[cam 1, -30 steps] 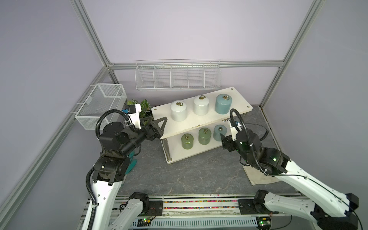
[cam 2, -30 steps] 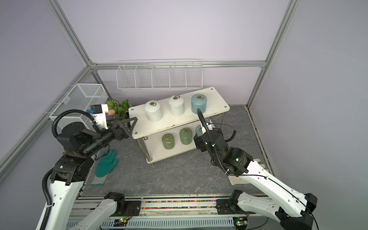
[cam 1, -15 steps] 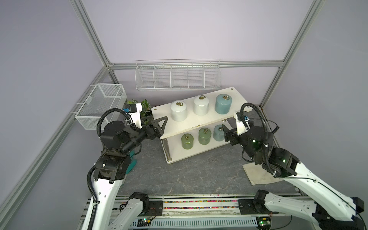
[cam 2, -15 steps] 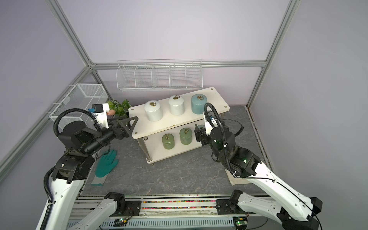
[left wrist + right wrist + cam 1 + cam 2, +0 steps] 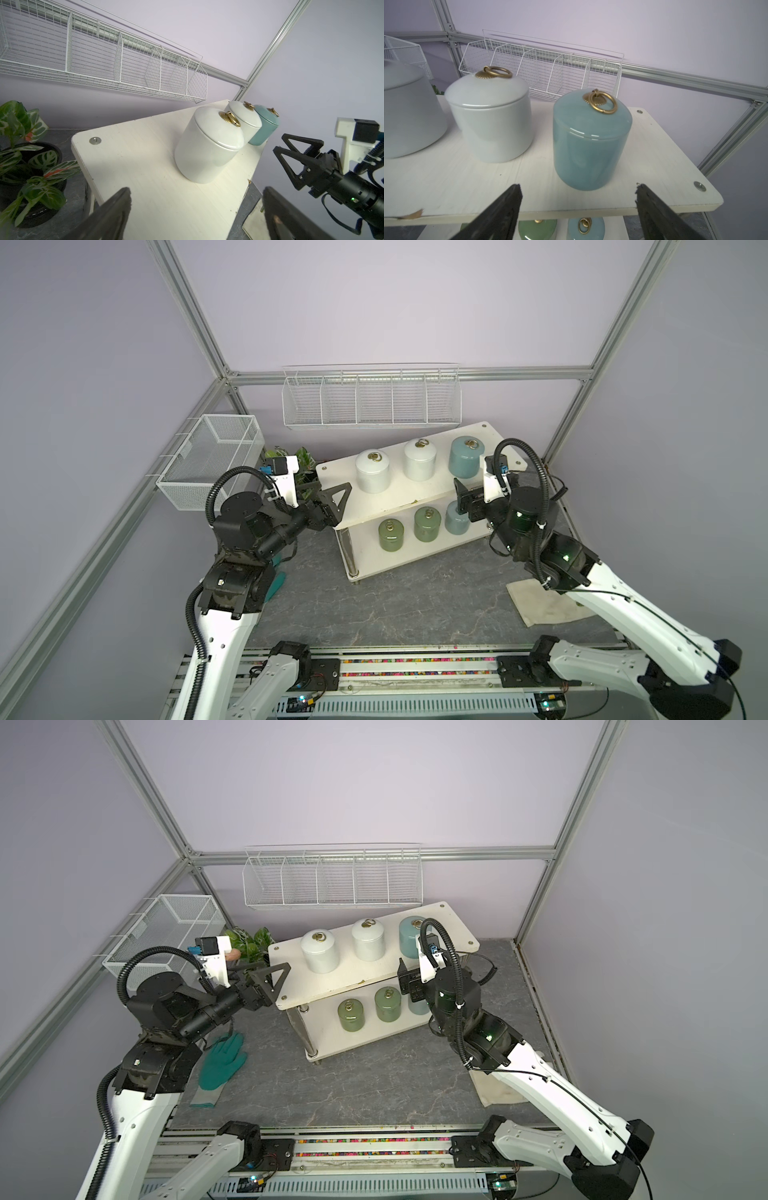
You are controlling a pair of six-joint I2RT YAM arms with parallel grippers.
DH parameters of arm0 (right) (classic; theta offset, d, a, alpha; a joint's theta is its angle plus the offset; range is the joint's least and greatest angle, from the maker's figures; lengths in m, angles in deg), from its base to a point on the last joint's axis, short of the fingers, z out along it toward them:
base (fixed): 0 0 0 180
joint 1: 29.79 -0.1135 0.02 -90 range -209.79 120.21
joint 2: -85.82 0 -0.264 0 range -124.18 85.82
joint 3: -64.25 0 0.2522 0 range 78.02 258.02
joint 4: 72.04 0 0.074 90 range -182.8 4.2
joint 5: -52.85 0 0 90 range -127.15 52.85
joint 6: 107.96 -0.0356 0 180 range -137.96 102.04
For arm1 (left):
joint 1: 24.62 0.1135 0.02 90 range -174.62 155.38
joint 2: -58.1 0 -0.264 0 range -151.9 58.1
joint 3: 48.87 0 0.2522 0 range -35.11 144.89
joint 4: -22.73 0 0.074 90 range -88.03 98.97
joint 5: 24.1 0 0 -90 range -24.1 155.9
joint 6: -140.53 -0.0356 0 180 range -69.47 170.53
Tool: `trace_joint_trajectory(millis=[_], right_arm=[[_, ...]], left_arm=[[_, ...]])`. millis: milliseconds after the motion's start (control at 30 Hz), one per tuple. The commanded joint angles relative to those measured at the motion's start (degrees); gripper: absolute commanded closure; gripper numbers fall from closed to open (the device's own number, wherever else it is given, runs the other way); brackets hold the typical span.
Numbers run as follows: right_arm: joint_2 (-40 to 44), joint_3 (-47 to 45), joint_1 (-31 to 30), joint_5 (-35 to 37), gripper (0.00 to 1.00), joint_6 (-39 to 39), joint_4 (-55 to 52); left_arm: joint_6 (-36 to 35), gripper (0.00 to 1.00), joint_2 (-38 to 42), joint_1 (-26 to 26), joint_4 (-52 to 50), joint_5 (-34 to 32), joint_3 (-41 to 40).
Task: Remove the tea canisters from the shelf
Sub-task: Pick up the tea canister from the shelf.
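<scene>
The cream two-tier shelf (image 5: 405, 499) stands at the back of the table. In both top views its top board holds two white tea canisters (image 5: 372, 470) (image 5: 419, 459) and a pale blue one (image 5: 465, 457). The lower board holds two olive green canisters (image 5: 390, 535) (image 5: 425, 524) and a pale blue one (image 5: 455, 523). My left gripper (image 5: 332, 494) (image 5: 195, 191) is open at the top board's left end, facing the nearest white canister (image 5: 207, 145). My right gripper (image 5: 462, 499) (image 5: 578, 193) is open at the top board's front edge, just short of the blue canister (image 5: 589, 143). Neither holds anything.
A white wire basket (image 5: 370, 398) hangs on the back wall and a mesh basket (image 5: 212, 460) on the left frame. A potted plant (image 5: 301, 460) stands behind the shelf's left end. A green glove (image 5: 220, 1060) lies front left, a cloth (image 5: 540, 601) under my right arm.
My right gripper has risen from the lower tier's blue canister to the top board's front edge. The left gripper has edged slightly toward the shelf. No canister has moved.
</scene>
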Motion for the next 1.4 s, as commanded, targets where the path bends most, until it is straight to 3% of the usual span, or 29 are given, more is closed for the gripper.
trace_joint_trajectory(millis=[0,400,1367], right_arm=[[-0.2,-1.1,1.9,-2.5,0.11,-0.9,4.4],[-3.1,-4.5,4.9,-8.0,0.11,-3.2,9.4],[-10.0,-7.2,7.6,-6.1,0.11,-3.3,22.6]], left_arm=[[-0.4,0.0,0.3,-0.2,1.1,0.9,-0.6],[-0.2,0.0,-0.7,-0.2,2.2,0.8,-1.6],[-1.3,0.0,-2.9,-0.2,1.6,0.5,-1.5]])
